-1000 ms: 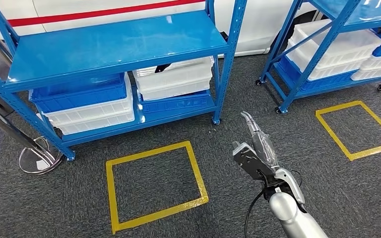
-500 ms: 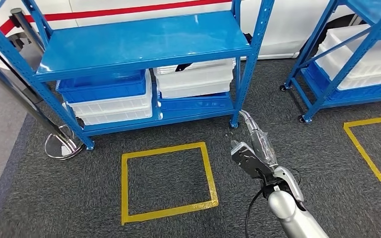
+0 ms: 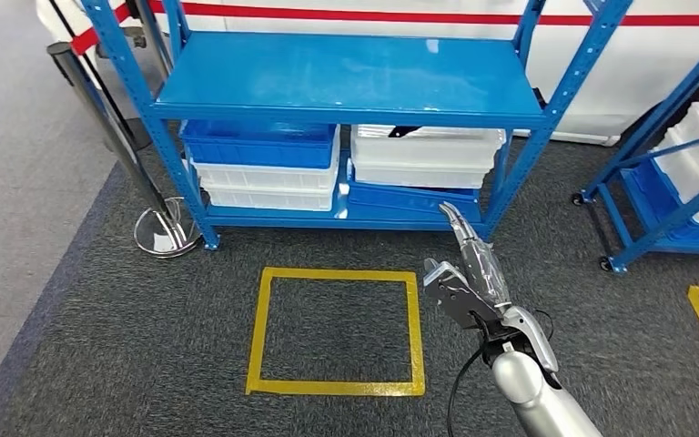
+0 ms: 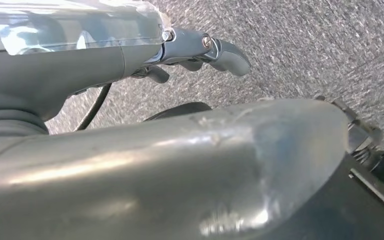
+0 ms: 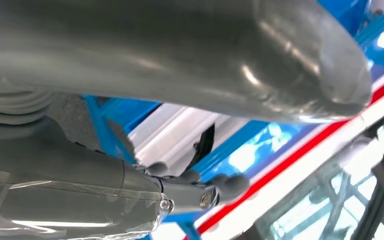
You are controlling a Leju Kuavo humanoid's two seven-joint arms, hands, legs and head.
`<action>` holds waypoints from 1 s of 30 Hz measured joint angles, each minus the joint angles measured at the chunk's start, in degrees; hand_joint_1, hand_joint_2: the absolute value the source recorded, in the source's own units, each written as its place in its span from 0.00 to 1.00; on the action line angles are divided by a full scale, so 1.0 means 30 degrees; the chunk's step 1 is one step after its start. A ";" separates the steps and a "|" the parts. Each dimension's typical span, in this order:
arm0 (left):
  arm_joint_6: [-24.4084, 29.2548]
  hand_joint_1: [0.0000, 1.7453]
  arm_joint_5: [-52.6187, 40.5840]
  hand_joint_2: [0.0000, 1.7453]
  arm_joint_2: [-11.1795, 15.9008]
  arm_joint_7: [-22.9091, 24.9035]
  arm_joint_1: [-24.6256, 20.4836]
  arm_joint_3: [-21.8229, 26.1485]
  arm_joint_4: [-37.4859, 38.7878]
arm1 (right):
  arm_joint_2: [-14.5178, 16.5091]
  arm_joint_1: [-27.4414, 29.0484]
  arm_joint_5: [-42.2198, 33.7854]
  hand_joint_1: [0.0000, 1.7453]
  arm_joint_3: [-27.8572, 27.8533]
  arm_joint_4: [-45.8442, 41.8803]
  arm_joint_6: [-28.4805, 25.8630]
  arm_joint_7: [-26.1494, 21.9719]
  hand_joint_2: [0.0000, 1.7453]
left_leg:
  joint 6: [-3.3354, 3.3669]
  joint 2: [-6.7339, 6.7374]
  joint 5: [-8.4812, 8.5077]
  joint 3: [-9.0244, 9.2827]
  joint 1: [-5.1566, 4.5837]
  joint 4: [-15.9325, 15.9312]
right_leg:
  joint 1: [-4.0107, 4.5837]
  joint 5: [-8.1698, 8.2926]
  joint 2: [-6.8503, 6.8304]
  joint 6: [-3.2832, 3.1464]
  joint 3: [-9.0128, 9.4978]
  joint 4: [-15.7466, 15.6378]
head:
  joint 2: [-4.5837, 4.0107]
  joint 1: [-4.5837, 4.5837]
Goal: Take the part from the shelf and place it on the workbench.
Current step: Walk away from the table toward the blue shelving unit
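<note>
Black and thin, the dark part (image 3: 404, 131) pokes out of the upper white plastic bin (image 3: 423, 155) on the lower level of the blue steel shelf (image 3: 346, 77). It looks light and stiff, best pinched at its exposed end. The right hand (image 3: 466, 273) hangs over the carpet with fingers extended, holding nothing; the left hand (image 4: 195, 50) also holds nothing.

Stacked white bins (image 3: 423, 157) and blue bins (image 3: 259, 146) crowd the shelf (image 3: 346, 77)'s lower level under its bare top board, blue uprights (image 3: 560, 105) and a stanchion (image 3: 109, 137) flanking open carpet (image 3: 146, 346) before it.
</note>
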 joint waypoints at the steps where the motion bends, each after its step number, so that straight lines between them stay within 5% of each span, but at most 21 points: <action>1: 0.0000 0.00 0.0000 0.00 -0.0005 0.0000 -0.0007 0.0000 0.0000 | -0.0005 0.0035 -0.0002 0.00 -0.0004 0.0015 0.0000 0.0007 0.00 | 0.0016 -0.0247 0.0002 -0.0012 -0.0023 0.0009 | 0.0006 -0.0356 0.0160 0.0012 -0.0640 0.1136 | 0.0000 0.0013; 3: 0.0000 0.00 -0.0002 0.00 -0.0015 0.0002 0.0030 0.0000 0.0000 | -0.0005 0.0063 -0.0020 0.00 0.0000 0.0033 0.0002 0.0009 0.00 | 0.0030 -0.0670 -0.0029 0.0023 -0.0068 0.0058 | 0.0008 0.0136 0.0229 -0.0005 -0.1088 0.1531 | 0.0000 0.0013; 5: 0.0000 0.00 -0.0005 0.00 -0.0024 0.0002 0.0055 0.0000 0.0000 | -0.0005 0.0045 -0.0116 0.00 0.0000 0.0036 0.0007 0.0009 0.00 | -0.0018 -0.0995 -0.0145 0.0086 -0.0079 0.0186 | 0.0002 0.1743 0.0309 -0.0091 -0.0286 -0.0704 | 0.0000 0.0014; 7: 0.0000 0.00 -0.0009 0.00 -0.0035 0.0000 0.0042 0.0000 0.0000 | -0.0002 0.0023 -0.0262 0.00 0.0000 0.0042 0.0022 0.0018 0.00 | -0.0173 -0.1211 -0.0295 0.0008 -0.0137 0.0407 | 0.0043 0.2631 0.0506 -0.0181 0.0523 -0.2768 | 0.0000 0.0009; 10: -0.0029 0.00 0.0022 0.00 -0.0031 0.0053 0.0052 0.0007 0.0000 | 0.0004 0.0058 -0.0384 0.00 0.0000 0.0044 0.0038 0.0025 0.00 | -0.0423 -0.1303 -0.0388 -0.0143 -0.0160 0.0501 | 0.0092 0.2644 0.0600 -0.0360 0.0650 -0.3252 | 0.0000 0.0002; 12: -0.0182 0.00 0.0162 0.00 -0.0024 0.0286 0.0033 0.0062 0.0000 | 0.0011 0.0058 -0.0459 0.00 0.0000 0.0044 0.0037 0.0022 0.00 | -0.0635 -0.0906 -0.0624 -0.0292 -0.0160 0.0896 | 0.0019 0.2514 0.0531 -0.0635 0.0777 -0.3396 | 0.0000 -0.0020; 16: -0.0561 0.00 0.0415 0.00 -0.0020 0.0772 0.0010 0.0251 0.0000 | 0.0035 0.0104 -0.0561 0.00 0.0004 0.0056 0.0024 0.0016 0.00 | -0.0986 0.0005 -0.2267 -0.2646 0.0038 0.5387 | -0.0003 0.1985 0.0219 -0.0997 0.1215 -0.3455 | 0.0000 -0.0058; 18: -0.0690 0.00 0.0434 0.00 -0.0011 0.0943 0.0029 0.0335 0.0000 | 0.0049 0.0124 -0.0625 0.00 0.0007 0.0086 0.0038 0.0009 0.00 | -0.1048 0.0066 -0.1954 -0.3281 0.0119 0.6180 | -0.0021 0.1743 0.0054 -0.0867 0.1596 -0.3426 | 0.0000 -0.0060; 20: -0.0812 0.00 0.0421 0.00 0.0007 0.1096 0.0068 0.0384 0.0000 | 0.0084 0.0121 -0.0690 0.00 0.0007 0.0107 0.0058 -0.0011 0.00 | -0.0967 0.0123 -0.0366 -0.2491 0.0144 0.4056 | -0.0058 0.1450 -0.0073 -0.0694 0.2132 -0.3423 | 0.0000 -0.0062; 22: -0.0861 0.00 0.0395 0.00 0.0024 0.1169 0.0130 0.0406 0.0000 | 0.0122 0.0113 -0.0732 0.00 0.0009 0.0118 0.0069 -0.0027 0.00 | -0.0775 0.0232 0.0484 -0.1423 0.0038 0.1764 | -0.0040 0.1178 -0.0157 -0.0496 0.2501 -0.3470 | 0.0000 -0.0067; 27: -0.0938 0.00 0.0333 0.00 0.0077 0.1280 0.0288 0.0426 0.0000 | 0.0177 0.0190 -0.0976 0.00 0.0029 0.0142 0.0069 -0.0162 0.00 | -0.0171 0.0167 -0.0066 -0.0411 -0.0041 0.0312 | -0.0060 0.1521 -0.0131 0.0165 0.2408 -0.2761 | 0.0000 -0.0062; 30: -0.0980 0.00 0.0284 0.00 0.0089 0.1313 0.0309 0.0430 0.0000 | 0.0186 0.0257 -0.1022 0.00 0.0026 0.0169 0.0060 -0.0301 0.00 | 0.0149 0.0043 -0.0457 0.0356 -0.0035 -0.0071 | -0.0079 0.0939 0.0127 0.0182 0.0427 0.0288 | 0.0000 -0.0049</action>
